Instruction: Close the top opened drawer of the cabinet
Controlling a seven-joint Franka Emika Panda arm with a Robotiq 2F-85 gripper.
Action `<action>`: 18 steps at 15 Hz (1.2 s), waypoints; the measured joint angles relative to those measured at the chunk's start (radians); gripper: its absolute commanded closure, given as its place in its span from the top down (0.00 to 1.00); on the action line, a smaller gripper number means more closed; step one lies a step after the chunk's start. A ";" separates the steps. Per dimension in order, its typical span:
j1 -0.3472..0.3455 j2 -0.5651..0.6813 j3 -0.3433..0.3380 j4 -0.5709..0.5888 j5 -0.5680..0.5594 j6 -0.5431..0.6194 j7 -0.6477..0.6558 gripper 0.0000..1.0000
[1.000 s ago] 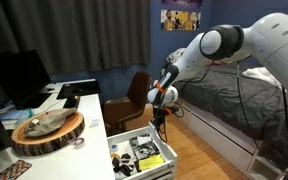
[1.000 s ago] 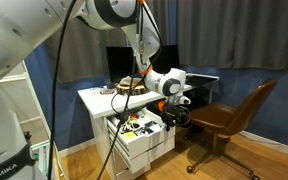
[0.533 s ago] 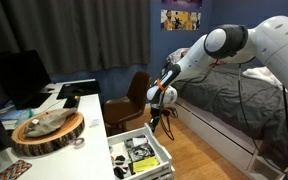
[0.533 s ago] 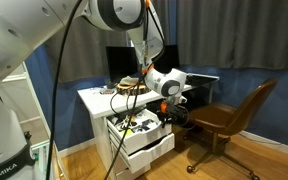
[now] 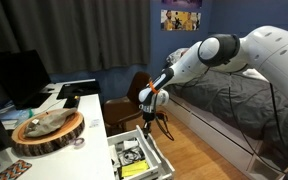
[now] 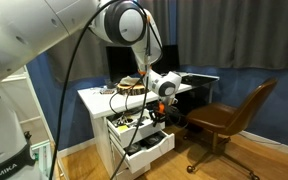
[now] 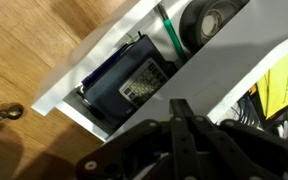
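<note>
The cabinet (image 6: 111, 148) is a white drawer unit under the desk. Its top opened drawer (image 5: 134, 155) (image 6: 134, 122) still stands partly out, with black-and-white clutter and a yellow pack (image 5: 132, 170) (image 7: 280, 82) inside. My gripper (image 5: 144, 120) (image 6: 156, 114) (image 7: 179, 104) is shut and empty. Its fingertips are against the plain white front (image 7: 234, 70) of the top drawer. The lower drawer (image 6: 150, 150) (image 7: 124, 80) sticks out further below, holding dark bluish items and black tape rolls.
A brown office chair (image 6: 229, 115) (image 5: 139, 85) stands close beside the drawers. A grey bed (image 5: 224, 100) lies behind the arm. The desk (image 5: 89, 110) carries a wooden tray (image 5: 49, 128) and a monitor (image 5: 14, 75). The floor (image 7: 44, 40) is wooden.
My gripper has moved toward the cabinet with its tips on the top drawer's front. The top drawer has slid part-way in, and the lower drawer now shows more.
</note>
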 measured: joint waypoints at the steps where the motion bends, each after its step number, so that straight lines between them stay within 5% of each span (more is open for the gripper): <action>1: 0.013 0.014 0.001 0.025 0.001 -0.016 -0.010 0.00; 6: 0.074 0.074 0.008 0.132 0.002 -0.056 -0.040 0.01; 18: 0.082 0.096 -0.003 0.168 0.005 -0.059 -0.055 0.00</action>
